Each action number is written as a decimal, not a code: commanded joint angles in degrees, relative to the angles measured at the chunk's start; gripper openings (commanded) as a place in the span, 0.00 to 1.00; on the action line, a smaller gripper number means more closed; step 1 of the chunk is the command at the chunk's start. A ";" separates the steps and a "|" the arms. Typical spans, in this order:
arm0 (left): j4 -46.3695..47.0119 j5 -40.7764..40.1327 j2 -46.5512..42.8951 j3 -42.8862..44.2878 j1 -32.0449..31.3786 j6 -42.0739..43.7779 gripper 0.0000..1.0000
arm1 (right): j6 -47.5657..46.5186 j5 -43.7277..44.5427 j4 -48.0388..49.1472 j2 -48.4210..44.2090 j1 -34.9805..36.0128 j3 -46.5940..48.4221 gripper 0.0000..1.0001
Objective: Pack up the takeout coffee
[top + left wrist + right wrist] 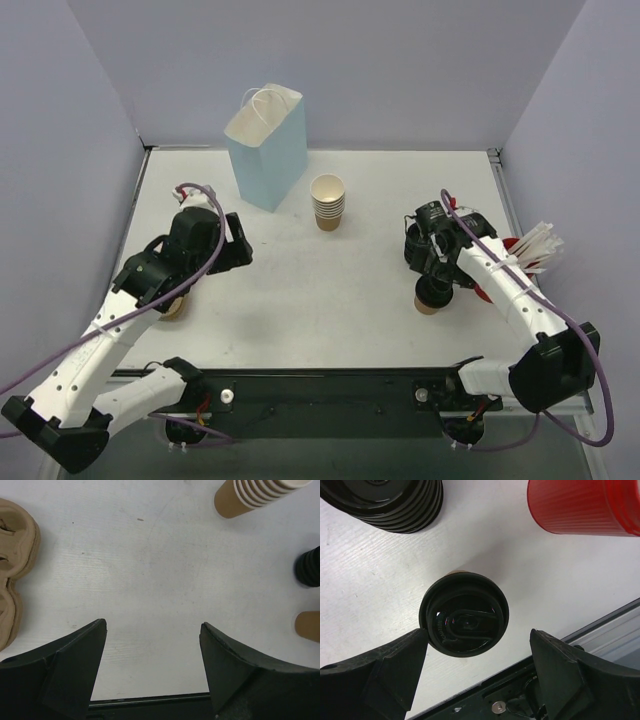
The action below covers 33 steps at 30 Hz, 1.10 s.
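We see the takeout coffee [464, 614] standing upright on the bench [370, 580]: a small tan-brown paper cup closed with a round black plastic lid. The lid sits level and fully on, glossy, with a raised oval moulded into its top. Only a sliver of tan wall shows past its rim. It stands near the stack of black lids [385, 502], apart from it, on the side nearer the bench's front edge.

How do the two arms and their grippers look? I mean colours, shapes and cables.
The left arm and right arm both have white links with black joints. A purple cable runs along each. The left gripper and right gripper each have two wide, matte black, wedge-shaped fingers.
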 commanded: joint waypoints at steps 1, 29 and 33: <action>-2.49 -3.46 3.17 9.42 0.80 -8.67 0.84 | -5.57 -0.79 -5.32 -3.00 0.84 4.09 0.84; 6.73 -8.21 50.10 54.70 15.40 -26.53 0.73 | -13.50 -6.87 -9.19 -14.25 15.00 10.43 0.80; 2.01 -7.68 57.30 62.15 16.36 -26.70 0.73 | -13.50 -6.25 -9.54 -14.34 15.09 10.25 0.80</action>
